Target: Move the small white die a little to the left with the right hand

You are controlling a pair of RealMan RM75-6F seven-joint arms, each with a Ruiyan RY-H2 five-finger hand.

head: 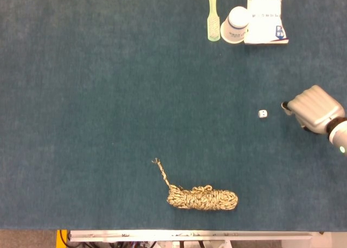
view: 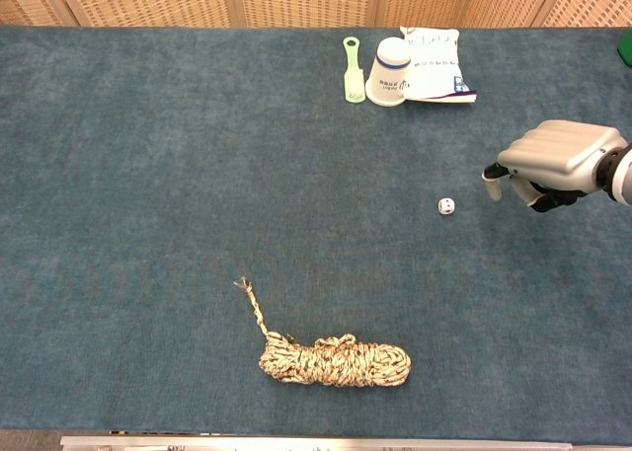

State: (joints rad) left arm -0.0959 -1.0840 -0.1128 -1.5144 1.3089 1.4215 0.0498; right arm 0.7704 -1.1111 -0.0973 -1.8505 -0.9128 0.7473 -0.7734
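One hand is in view: the right hand (head: 313,108), entering from the right edge, its back turned up and its fingers (view: 492,180) curled downward with nothing between them. Whether the fingertips reach the surface cannot be told in either view. The hand holds nothing and lies near the small white die (head: 262,114), to the die's right, with a strip of bare cloth between them. In the chest view the same hand (view: 553,160) stands slightly above and to the right of the die (view: 446,206).

The die sits alone on the blue-green cloth of the counter (head: 97,107), right of centre, with dark pips visible on its faces.

Along the far edge lie three items in a row: a pale green brush (head: 213,16) with its handle pointing away, a white cup (head: 235,25) standing upside down just beside it, and a white printed packet (head: 265,16) touching the cup on the right. Near the front edge rests a coiled bundle of tan rope (head: 201,197), one loose end trailing up and to the left.
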